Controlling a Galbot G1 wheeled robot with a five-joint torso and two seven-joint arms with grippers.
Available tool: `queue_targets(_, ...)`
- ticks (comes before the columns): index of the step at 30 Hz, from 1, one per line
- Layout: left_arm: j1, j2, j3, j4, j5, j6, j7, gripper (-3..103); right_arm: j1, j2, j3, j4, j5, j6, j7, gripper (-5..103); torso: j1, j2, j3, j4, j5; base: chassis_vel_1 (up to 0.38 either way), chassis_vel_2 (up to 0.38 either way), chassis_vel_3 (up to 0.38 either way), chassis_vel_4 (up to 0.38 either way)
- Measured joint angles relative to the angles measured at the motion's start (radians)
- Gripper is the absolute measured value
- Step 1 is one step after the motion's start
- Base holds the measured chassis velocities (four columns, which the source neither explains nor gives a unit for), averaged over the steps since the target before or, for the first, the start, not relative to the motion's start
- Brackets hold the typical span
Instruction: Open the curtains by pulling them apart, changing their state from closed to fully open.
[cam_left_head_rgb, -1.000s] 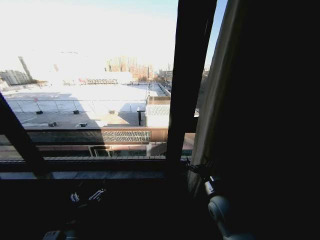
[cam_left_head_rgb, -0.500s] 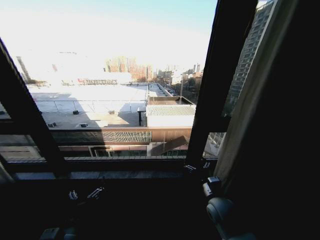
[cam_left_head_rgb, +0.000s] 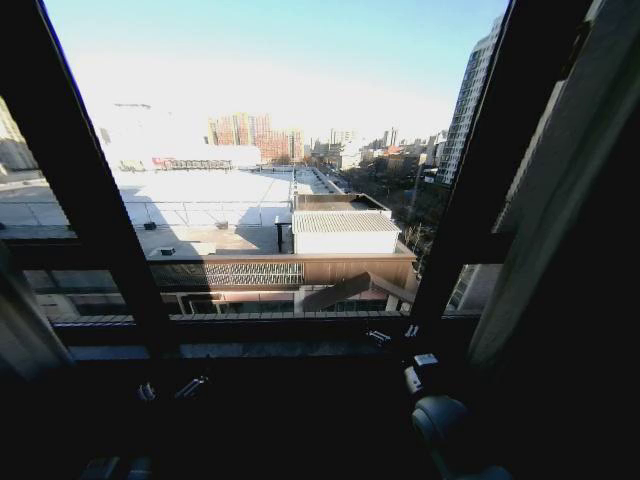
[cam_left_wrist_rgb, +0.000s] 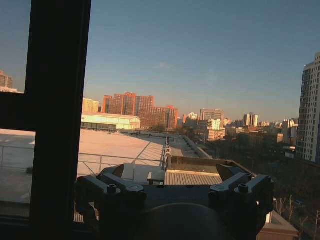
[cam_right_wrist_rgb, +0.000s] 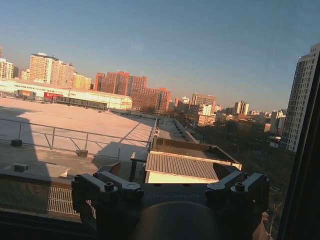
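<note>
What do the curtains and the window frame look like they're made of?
The curtains, one at each side edge, look like thin cream fabric: soft vertical folds, matte, sunlit along the edge. The window frame looks like rigid dark metal or painted bars, straight-edged; in silhouette, so its finish is unclear.

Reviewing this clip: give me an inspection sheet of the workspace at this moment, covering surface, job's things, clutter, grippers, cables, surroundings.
Surface: dark window sill below the glass, nothing on it.
Job's things: right curtain drawn to the right edge; left curtain bunched at the left edge; window between them uncovered.
Clutter: nothing seen.
Grippers: left gripper low near the sill, open, holding nothing; right gripper at the sill beside the right frame bar, open, empty.
Cables: nothing seen.
Surroundings: dark window frame bars; rooftops and towers outside.
</note>
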Motion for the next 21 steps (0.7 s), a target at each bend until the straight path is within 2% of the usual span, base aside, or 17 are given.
queue_targets(21, 0.022, -0.009, 0.002, 0.000, -0.002, -0.011, 0.005, 100, 0.004, 0.005, 0.006, -0.010, -0.001, 0.003, 0.000, 100, 0.000, 0.000, 0.000, 0.0000, -0.0003, 0.355, 0.355, -0.353, -0.365)
